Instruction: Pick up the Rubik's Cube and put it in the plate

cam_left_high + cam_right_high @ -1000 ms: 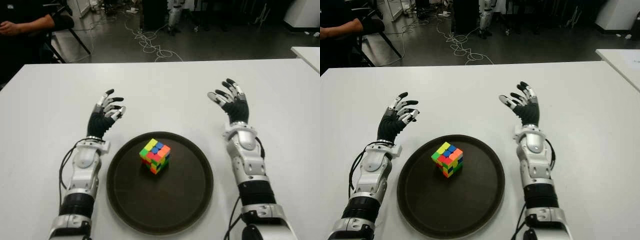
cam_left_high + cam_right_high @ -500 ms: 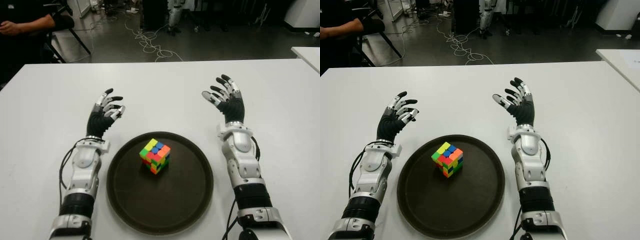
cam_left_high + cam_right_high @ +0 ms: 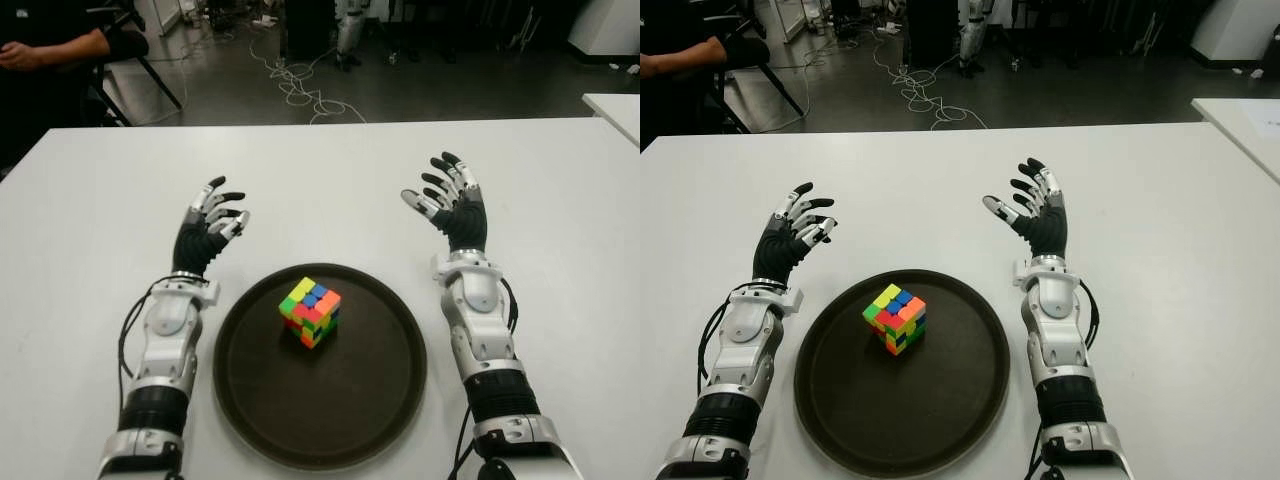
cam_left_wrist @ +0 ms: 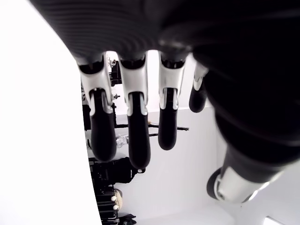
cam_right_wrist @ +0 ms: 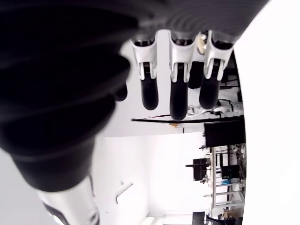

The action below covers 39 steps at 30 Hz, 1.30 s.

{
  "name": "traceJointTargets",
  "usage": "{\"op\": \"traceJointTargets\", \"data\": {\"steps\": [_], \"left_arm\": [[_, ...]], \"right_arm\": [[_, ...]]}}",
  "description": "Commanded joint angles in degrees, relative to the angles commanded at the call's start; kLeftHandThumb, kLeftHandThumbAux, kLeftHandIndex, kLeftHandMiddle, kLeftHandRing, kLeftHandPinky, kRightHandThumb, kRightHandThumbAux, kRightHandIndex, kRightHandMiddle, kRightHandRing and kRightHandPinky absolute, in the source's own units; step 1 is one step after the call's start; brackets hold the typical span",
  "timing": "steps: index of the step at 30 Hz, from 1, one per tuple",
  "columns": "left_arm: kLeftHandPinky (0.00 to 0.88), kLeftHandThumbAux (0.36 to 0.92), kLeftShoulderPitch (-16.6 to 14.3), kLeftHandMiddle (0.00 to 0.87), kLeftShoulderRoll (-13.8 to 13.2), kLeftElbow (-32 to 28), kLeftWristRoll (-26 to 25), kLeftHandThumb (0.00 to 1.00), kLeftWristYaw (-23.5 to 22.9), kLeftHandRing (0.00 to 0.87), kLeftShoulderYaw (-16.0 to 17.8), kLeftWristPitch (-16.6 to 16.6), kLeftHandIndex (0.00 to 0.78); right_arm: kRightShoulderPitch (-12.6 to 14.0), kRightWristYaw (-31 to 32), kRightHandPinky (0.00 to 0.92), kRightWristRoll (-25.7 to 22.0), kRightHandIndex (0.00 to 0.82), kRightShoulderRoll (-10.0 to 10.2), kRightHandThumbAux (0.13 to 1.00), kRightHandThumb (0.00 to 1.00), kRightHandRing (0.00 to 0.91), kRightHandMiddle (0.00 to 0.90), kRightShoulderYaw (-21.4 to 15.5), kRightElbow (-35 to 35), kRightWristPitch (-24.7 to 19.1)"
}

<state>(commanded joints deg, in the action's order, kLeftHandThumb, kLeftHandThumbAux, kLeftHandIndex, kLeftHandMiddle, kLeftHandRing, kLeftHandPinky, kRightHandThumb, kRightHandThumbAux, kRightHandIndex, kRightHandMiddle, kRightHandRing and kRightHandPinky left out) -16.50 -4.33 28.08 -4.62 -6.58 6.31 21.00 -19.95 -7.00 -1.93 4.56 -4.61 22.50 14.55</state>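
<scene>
Our right hand [image 3: 452, 205] has drifted inward toward the plate [image 3: 383, 403], both hands spread and empty, left hand [image 3: 207, 232] idle beside it; a further sweep could knock the seated Rubik's Cube [image 3: 310, 311] out.

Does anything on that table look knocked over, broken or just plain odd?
Nothing stands out. The Rubik's Cube sits flat inside the dark plate, scrambled but whole. Left hand and right hand flank the plate, both open and empty.

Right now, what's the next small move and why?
Probably none beyond easing both arms back. The Rubik's Cube already sits inside the plate, and neither hand touches it: the left hand is beside the plate's left rim, the right hand beyond its right rim, fingers spread and empty.
</scene>
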Motion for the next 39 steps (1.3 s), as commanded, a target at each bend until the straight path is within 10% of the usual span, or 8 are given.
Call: {"op": "traceJointTargets", "data": {"steps": [39], "left_arm": [[0.390,0.725,0.40,0.245,-0.12,-0.80,1.47,0.416,1.47,0.313,-0.22,0.16,0.132]], "right_arm": [[2.33,-0.54,0.248,0.03,0.167,0.38,0.832,0.090,0.229,0.221,0.02,-4.80,-3.37]]}}
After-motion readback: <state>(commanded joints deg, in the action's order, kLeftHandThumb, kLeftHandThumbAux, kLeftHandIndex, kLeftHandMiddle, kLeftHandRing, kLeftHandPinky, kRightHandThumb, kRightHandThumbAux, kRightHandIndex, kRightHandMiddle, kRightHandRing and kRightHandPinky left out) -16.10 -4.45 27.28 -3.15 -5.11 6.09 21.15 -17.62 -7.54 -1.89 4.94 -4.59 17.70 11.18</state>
